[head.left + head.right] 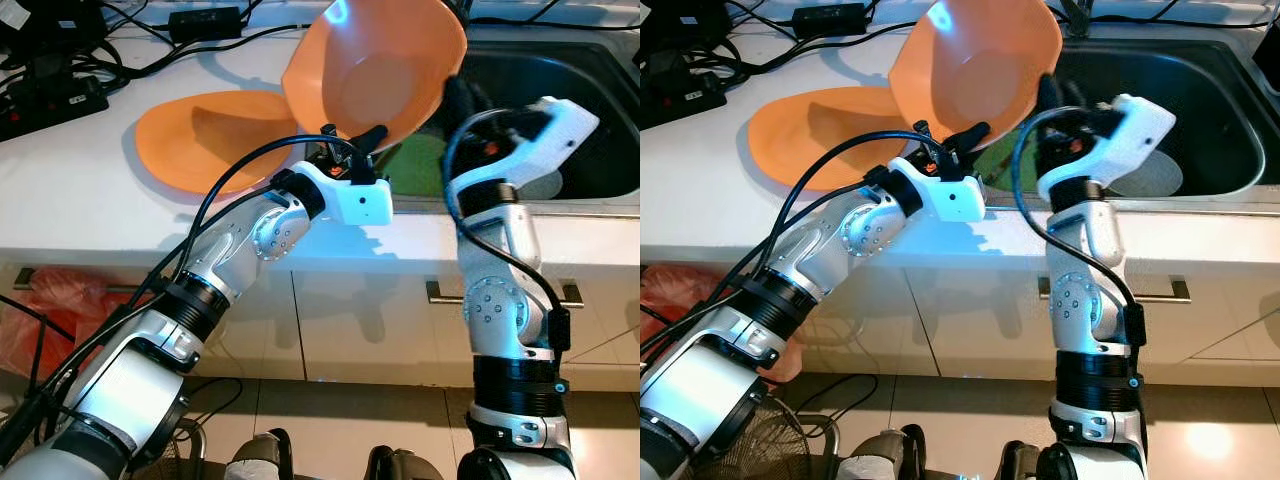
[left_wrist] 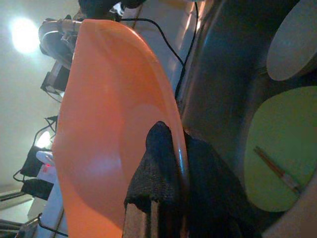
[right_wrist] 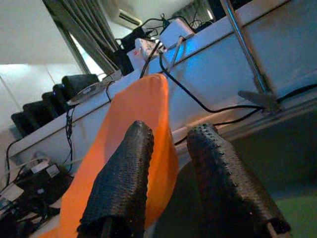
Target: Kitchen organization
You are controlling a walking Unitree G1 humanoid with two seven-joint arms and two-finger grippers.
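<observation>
My left gripper (image 1: pixel 355 140) is shut on the lower rim of a deep orange plate (image 1: pixel 380 60), holding it tilted almost upright above the counter edge beside the sink (image 1: pixel 590 90). In the left wrist view, the black fingers (image 2: pixel 163 168) pinch that rim. A second orange plate (image 1: pixel 200 140) lies flat on the white counter to the left. My right gripper (image 1: pixel 458 98) hovers over the sink, just beside the raised plate's right edge. Its fingers (image 3: pixel 124 183) stand open, with the plate (image 3: pixel 138 109) just beyond them.
In the sink lie a green plate (image 2: pixel 277 148) with a chopstick (image 2: pixel 277 168) on it and a grey plate (image 2: pixel 294 39). A tap (image 3: pixel 247 59) stands behind the sink. Power strips and cables (image 1: pixel 50 100) crowd the back left of the counter. Below are cabinet doors and a red bag (image 1: pixel 50 310).
</observation>
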